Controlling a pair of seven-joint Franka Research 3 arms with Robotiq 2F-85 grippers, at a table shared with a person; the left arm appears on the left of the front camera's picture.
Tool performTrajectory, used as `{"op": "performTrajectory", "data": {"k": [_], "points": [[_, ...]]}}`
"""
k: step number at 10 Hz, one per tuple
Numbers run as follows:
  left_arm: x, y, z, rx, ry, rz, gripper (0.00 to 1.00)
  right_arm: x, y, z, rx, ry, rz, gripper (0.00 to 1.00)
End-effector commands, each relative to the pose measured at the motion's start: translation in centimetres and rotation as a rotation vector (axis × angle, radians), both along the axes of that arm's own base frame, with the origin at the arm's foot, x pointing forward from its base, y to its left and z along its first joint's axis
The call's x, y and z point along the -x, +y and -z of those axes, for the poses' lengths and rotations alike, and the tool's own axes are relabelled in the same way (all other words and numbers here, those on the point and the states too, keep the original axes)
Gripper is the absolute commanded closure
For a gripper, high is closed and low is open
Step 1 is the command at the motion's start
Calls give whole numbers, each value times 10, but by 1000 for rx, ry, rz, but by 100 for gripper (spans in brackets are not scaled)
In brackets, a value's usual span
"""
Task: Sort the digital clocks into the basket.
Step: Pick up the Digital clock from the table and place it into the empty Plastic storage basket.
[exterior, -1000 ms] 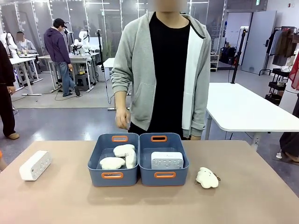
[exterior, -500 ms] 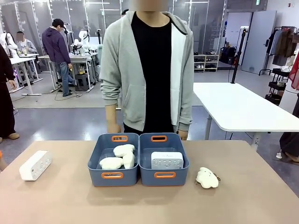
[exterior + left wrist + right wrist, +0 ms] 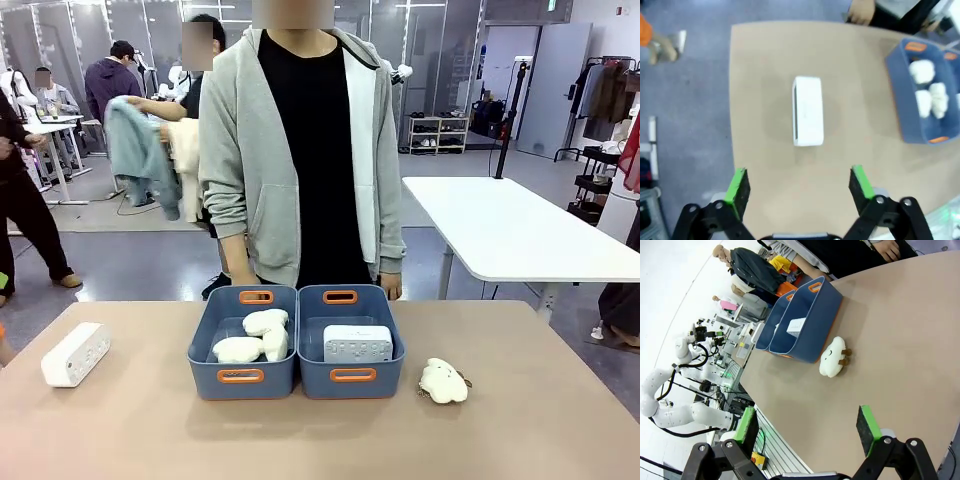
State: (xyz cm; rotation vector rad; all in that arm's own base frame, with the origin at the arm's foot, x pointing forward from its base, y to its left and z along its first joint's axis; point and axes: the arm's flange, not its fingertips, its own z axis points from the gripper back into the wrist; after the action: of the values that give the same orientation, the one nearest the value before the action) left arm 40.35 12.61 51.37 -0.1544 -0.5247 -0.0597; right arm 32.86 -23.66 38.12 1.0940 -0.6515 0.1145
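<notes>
1 clock [image 3: 357, 343] lies in the right basket [image 3: 312, 376], the other clock [image 3: 75, 353] on the table [image 3: 150, 430] far left — beneath the left gripper [image 3: 799, 174], spread empty like the right gripper [image 3: 808, 416], likely poised to grab it.

**Non-task items**

One cream plush toy [image 3: 443, 381] is laid on the tan table [image 3: 120, 430], near right. More plush toys [image 3: 240, 349] are heaped in the left tub [image 3: 210, 383]. A person in a grey hooded jacket [image 3: 300, 150] is stationed at the far edge. A white table [image 3: 510, 225] is set far right.
</notes>
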Motion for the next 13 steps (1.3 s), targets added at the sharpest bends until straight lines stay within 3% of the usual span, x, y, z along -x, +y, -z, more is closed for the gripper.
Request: {"op": "performTrajectory", "data": {"k": [1,3,6,8,13], "points": [[-6,10,-5,5,22,-20,0,2,1,-4,10,19,-2,0],[-19,6,3,-22,-2,-30,0,2,1,-4,10,19,-2,0],[-32,-12,30,-24,27,-23,0,2,1,-4,10,19,-2,0],[-47,-25,60,-31,11,-23,0,2,1,-4,10,19,-2,0],[-67,-51,121,-25,66,74,0,2,1,-4,10,19,-2,0]]}}
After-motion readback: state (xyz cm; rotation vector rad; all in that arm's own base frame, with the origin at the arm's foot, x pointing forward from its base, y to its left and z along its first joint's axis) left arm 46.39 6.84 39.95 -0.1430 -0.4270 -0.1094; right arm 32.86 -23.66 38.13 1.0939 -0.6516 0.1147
